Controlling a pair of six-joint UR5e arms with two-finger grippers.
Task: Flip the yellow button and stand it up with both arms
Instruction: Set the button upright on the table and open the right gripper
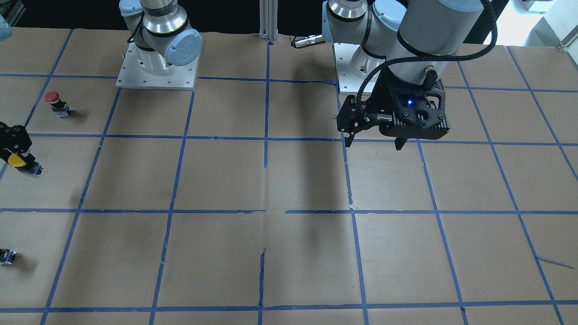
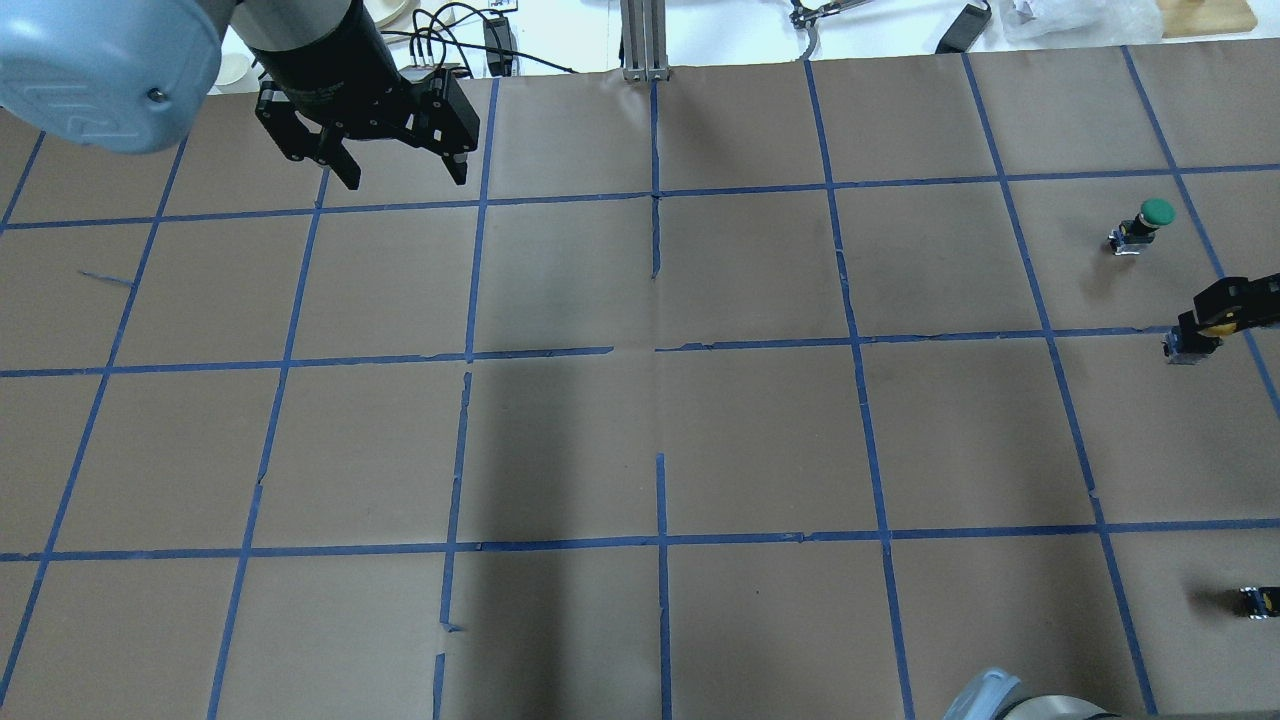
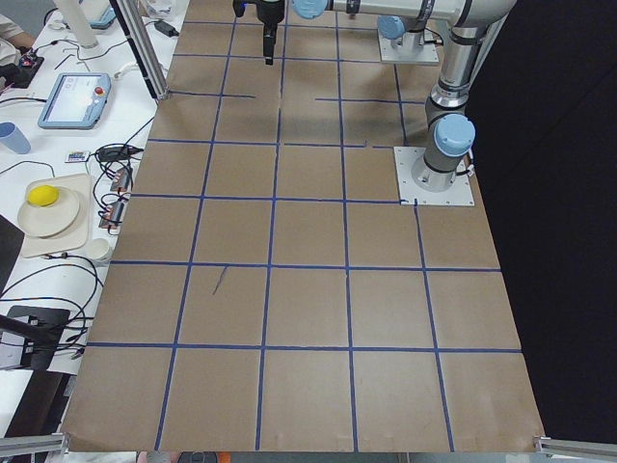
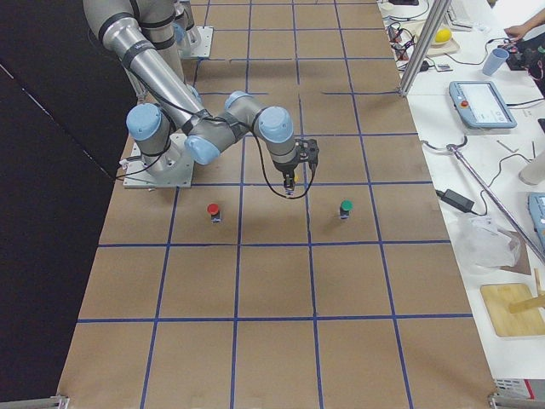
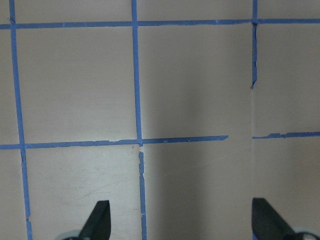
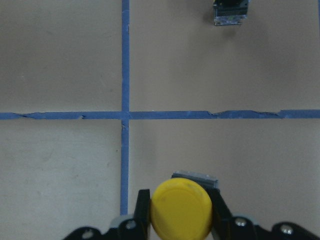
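Note:
The yellow button [image 6: 181, 207] has a round yellow cap and a black-and-grey body. My right gripper [image 6: 181, 212] is shut on it at the cap, with a finger on each side. It shows at the table's edge in the front view [image 1: 18, 160] and in the overhead view [image 2: 1215, 327], tilted, with its body end [image 1: 34, 170] well clear of the paper. It does not touch the table. My left gripper [image 1: 372, 141] hangs open and empty far across the table, also in the overhead view [image 2: 405, 178] and its own wrist view [image 5: 182, 220].
A red-capped button [image 1: 53, 101] stands near the right arm's base. A green-capped button [image 2: 1150, 222] stands beyond the right gripper. Brown paper with blue tape lines [image 2: 660, 350] covers the table.

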